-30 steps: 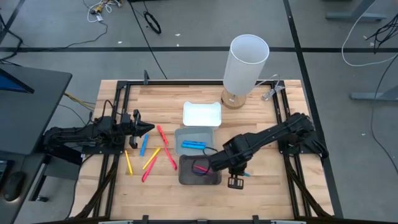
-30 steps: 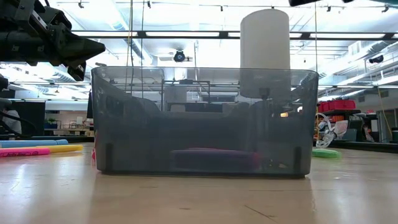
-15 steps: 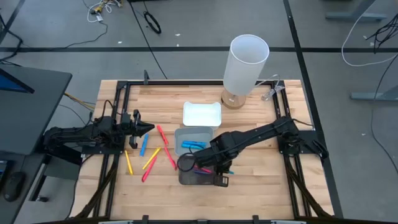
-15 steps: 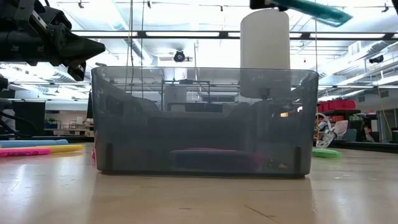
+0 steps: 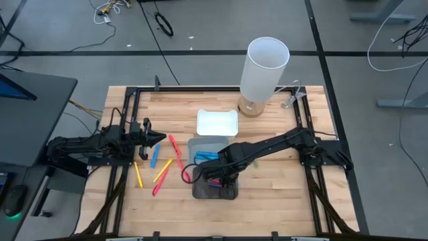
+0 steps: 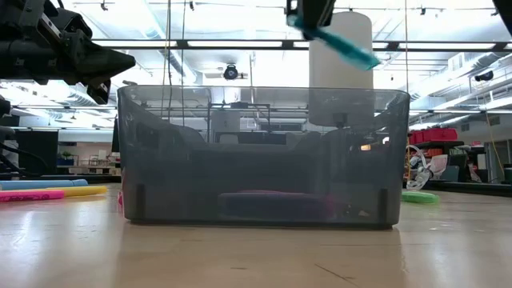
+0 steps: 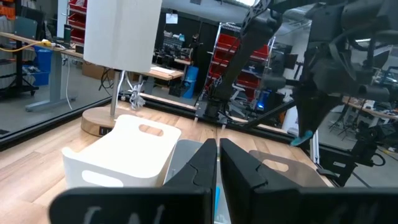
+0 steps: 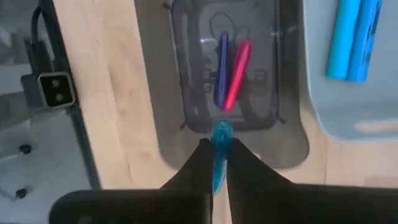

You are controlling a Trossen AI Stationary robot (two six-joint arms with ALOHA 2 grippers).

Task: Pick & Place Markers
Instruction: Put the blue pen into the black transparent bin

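My right gripper (image 8: 216, 163), fingers pinching a teal marker (image 8: 220, 154), has swung in from the counter's right to above the dark grey tray (image 5: 215, 189), so the drop is near. My left gripper (image 5: 155, 138) waits at far left, fingers pressed together. No writing is legible.

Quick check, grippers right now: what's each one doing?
Left gripper: shut, empty, waiting at the table's left.
Right gripper: shut on a teal marker, above the dark tray.

teal marker (image 8: 219, 155) in right gripper, purple marker (image 8: 222, 68) and pink marker (image 8: 236, 74) in dark grey tray (image 8: 180, 118), light wood surface (image 5: 281, 194)
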